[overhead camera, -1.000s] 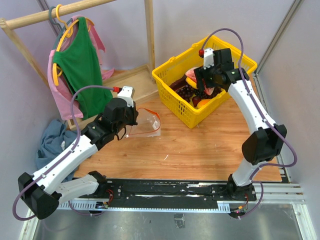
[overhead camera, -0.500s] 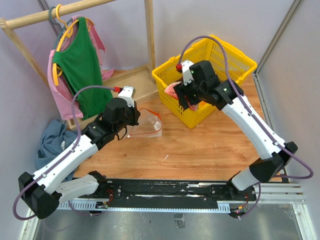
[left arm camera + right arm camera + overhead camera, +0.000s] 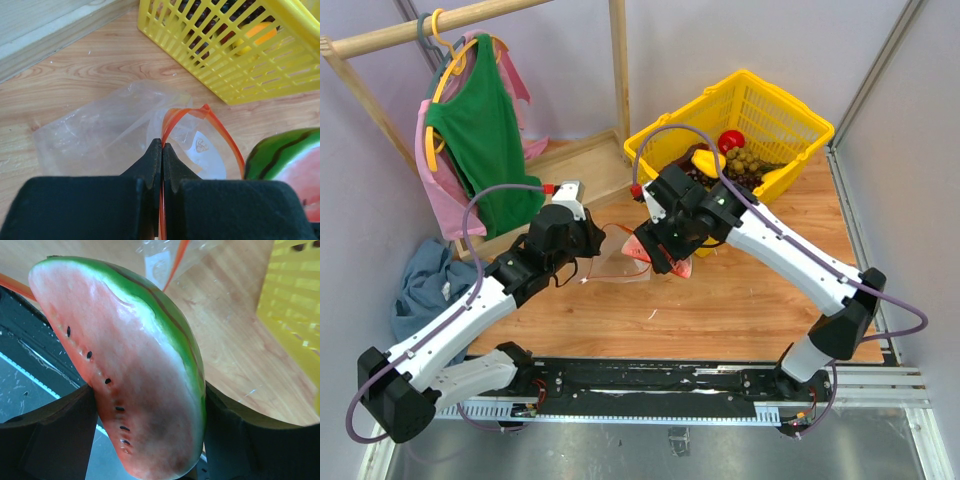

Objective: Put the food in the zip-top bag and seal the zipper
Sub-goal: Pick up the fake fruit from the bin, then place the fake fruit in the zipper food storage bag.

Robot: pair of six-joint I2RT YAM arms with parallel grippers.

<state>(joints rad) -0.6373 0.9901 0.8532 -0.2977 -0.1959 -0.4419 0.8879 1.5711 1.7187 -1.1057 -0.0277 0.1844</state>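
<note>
The clear zip-top bag (image 3: 616, 258) hangs over the wooden table, and my left gripper (image 3: 592, 240) is shut on its mouth edge. In the left wrist view the fingertips (image 3: 162, 146) pinch the red-orange zipper (image 3: 221, 134), which bows open to the right over the bag (image 3: 105, 132). My right gripper (image 3: 660, 254) hangs just right of that mouth, holding the watermelon slice (image 3: 145, 365), whose green rind also shows in the left wrist view (image 3: 287, 155). Dark grapes (image 3: 693, 175) and a yellow piece (image 3: 706, 160) stay in the basket.
The yellow basket (image 3: 790, 98) stands at the back right, holding a red round fruit (image 3: 731, 140) and a brownish-green bunch (image 3: 747, 160). A wooden rack with green and pink garments (image 3: 480, 130) stands at the back left. A blue cloth (image 3: 425, 285) lies at the table's left edge.
My right arm has swung out of the basket, leftward and nearer, carrying the watermelon slice to the bag's mouth. My left gripper has kept its hold on the bag, shifting slightly.
</note>
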